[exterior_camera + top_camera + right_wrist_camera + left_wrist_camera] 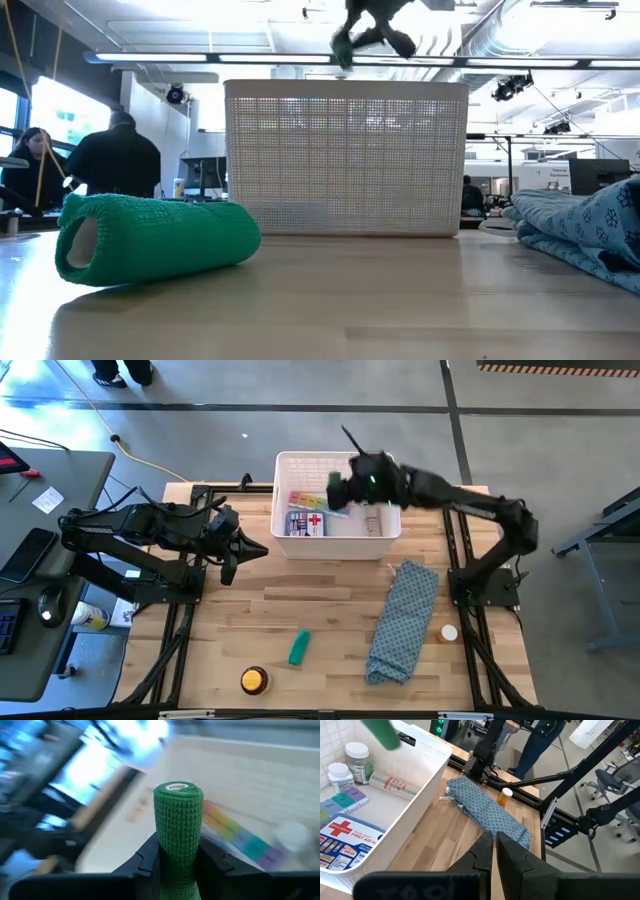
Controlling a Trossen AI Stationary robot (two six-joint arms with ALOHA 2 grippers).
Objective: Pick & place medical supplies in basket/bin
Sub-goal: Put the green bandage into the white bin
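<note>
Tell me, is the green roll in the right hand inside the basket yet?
Not yet. The right hand holds the green roll above the basket, not lowered inside.

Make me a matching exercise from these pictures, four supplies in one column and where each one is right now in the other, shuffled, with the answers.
Things:
1. red-cross pack
2. orange pill bottle
3. round yellow tin
4. green roll between the right gripper fingers

Places:
A. on the table near its front edge
B. held above the white basket
C. lying inside the basket
D. on the table beside the blue patterned cloth

Pairs: 1-C, 2-D, 3-A, 4-B
</note>
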